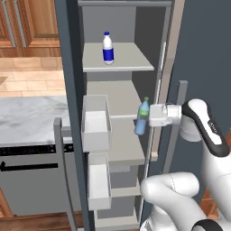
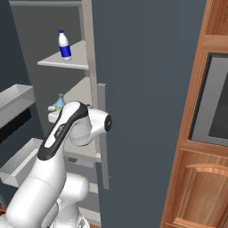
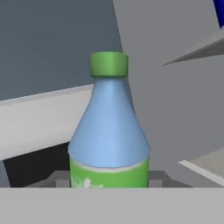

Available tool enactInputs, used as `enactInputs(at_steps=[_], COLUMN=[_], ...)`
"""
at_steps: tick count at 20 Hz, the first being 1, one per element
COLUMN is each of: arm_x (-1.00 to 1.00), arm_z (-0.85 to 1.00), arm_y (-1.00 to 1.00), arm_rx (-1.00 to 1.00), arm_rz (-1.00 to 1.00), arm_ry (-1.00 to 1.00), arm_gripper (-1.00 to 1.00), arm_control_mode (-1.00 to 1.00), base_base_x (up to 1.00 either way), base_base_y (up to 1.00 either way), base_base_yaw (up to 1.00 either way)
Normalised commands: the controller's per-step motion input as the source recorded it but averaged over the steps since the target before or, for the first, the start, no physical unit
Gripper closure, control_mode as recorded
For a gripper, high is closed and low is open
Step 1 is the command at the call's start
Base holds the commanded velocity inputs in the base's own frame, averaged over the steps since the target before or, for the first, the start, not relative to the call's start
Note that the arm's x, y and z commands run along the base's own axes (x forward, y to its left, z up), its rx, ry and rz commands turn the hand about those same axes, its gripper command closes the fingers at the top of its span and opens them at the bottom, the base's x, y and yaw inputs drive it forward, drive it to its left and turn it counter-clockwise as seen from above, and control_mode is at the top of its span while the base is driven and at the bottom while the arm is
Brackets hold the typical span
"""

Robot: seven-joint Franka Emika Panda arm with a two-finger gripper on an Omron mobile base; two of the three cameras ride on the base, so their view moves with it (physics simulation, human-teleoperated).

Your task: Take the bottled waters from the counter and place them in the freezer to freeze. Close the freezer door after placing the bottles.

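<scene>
The white arm with dark joints bends up and reaches forward horizontally; its two-finger end effector (image 1: 142,118) is clamped shut, wrist level.

Pale blue bottle (image 3: 108,131): green cap, green label w/ faint white marks. White bottle (image 1: 108,48): white cap, dk blue label. Freezer (image 1: 118,97) shelves grey, shell dk slate-grey; door bins (image 1: 95,124) white. Counter (image 1: 31,118) white-grey veined marble. Cabinets (image 2: 200,133) warm brown wood. Arm (image 1: 205,124) white w/ dk joints.
</scene>
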Motion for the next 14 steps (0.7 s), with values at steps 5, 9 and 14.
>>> enactInputs(at_steps=[5, 9, 14], arm_x=[-0.06, -0.27, -0.18], arm_z=[0.2, 0.65, 0.86], arm_y=[0.0, 0.0, 0.0], arm_rx=[-0.01, -0.19, -0.2], arm_rz=[0.0, -0.02, -0.19], arm_ry=[-0.05, -0.24, -0.18], arm_gripper=[1.0, 1.0, 1.0], arm_control_mode=[-1.0, -1.0, -1.0], base_base_x=[0.0, 0.0, 0.0], base_base_y=[0.02, 0.0, 0.0], base_base_yaw=[0.0, 0.0, 0.0])
